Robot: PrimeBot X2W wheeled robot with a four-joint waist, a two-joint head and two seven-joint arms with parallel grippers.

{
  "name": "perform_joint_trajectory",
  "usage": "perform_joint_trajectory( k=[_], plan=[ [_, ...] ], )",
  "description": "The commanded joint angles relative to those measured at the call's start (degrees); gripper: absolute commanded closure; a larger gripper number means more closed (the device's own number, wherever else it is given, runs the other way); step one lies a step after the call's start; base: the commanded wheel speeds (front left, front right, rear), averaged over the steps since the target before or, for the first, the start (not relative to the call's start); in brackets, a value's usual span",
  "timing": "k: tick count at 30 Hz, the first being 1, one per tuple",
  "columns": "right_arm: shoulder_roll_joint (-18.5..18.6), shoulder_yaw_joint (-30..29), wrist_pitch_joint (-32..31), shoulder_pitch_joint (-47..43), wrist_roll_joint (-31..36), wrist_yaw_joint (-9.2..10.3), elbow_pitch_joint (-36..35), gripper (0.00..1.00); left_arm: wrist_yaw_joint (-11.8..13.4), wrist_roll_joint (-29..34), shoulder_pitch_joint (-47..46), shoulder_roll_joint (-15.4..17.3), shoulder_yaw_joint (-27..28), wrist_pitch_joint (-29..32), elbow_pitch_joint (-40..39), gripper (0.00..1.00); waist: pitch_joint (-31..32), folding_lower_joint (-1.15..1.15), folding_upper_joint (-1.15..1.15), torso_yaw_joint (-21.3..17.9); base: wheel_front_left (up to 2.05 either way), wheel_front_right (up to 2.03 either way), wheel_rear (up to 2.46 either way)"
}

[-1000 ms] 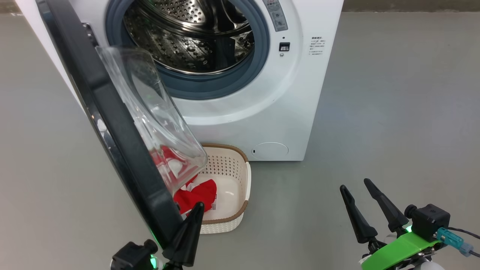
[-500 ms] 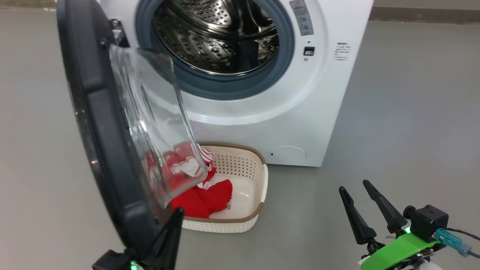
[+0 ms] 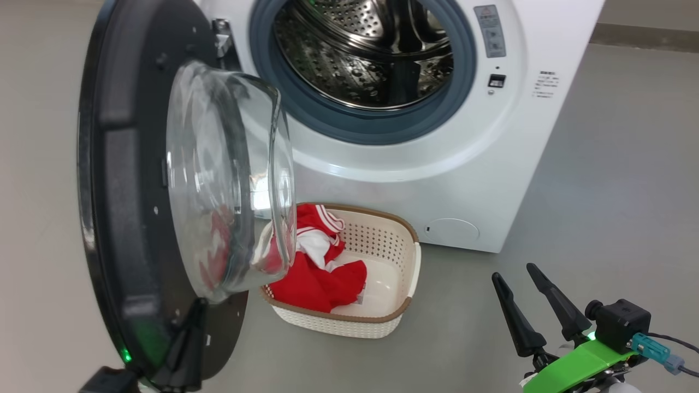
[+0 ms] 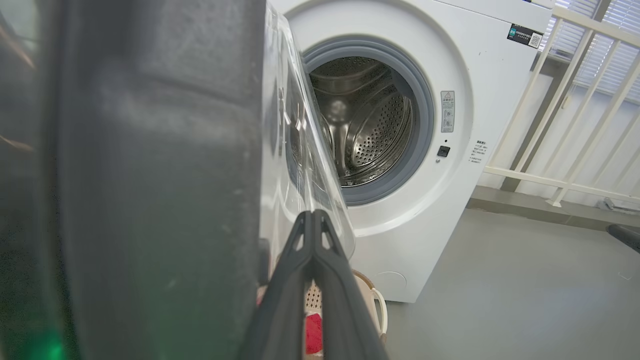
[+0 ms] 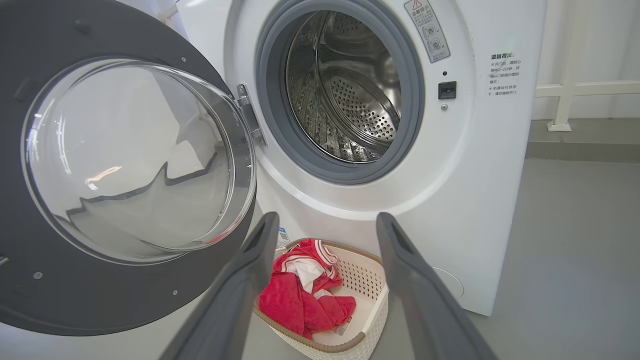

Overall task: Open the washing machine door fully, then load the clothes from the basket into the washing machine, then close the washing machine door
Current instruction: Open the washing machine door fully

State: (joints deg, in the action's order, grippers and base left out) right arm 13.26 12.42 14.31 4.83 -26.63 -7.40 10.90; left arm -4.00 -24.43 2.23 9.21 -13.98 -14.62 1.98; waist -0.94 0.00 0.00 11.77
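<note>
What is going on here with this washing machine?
The robot's shut left claw sits at the lower inner edge of the large round black glass-windowed door, which stands wide open on the white front-loading washing machine. Bright red fabric clothes lie in the small cream perforated plastic basket below. The right claw hovers open, empty.

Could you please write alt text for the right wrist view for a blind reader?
A white washing machine stands with its black glass-windowed door wide open at left; below, red clothes lie in a cream basket, framed by the open right gripper.
</note>
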Motion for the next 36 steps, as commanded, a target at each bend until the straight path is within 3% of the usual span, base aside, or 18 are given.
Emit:
perform_joint_trajectory(
  k=[1, 18, 36],
  plan=[
    [0.27, 1.27, 0.69, 0.95, -0.07, -0.09, -1.14, 0.0, 1.18, -0.56, -1.2, 1.82, 3.36, -0.14, -1.57, 1.0, 0.28, 0.0, 0.0, 0.94, 0.0, 0.0, 0.0],
    [-0.13, 1.28, 0.69, 2.19, 0.37, -0.09, -1.11, 0.0, 2.64, -3.51, -7.27, 6.54, 9.36, 2.45, 4.16, 1.0, -1.96, 0.0, 0.0, 5.08, 0.0, 0.0, 0.0],
    [-0.16, 0.87, 0.69, 5.0, 1.3, -0.09, -1.35, 0.0, 0.28, -5.73, -17.18, 11.6, 12.45, 1.92, 18.14, 1.0, -7.03, 0.0, 0.0, 8.13, 0.0, 0.0, 0.0]
  ],
)
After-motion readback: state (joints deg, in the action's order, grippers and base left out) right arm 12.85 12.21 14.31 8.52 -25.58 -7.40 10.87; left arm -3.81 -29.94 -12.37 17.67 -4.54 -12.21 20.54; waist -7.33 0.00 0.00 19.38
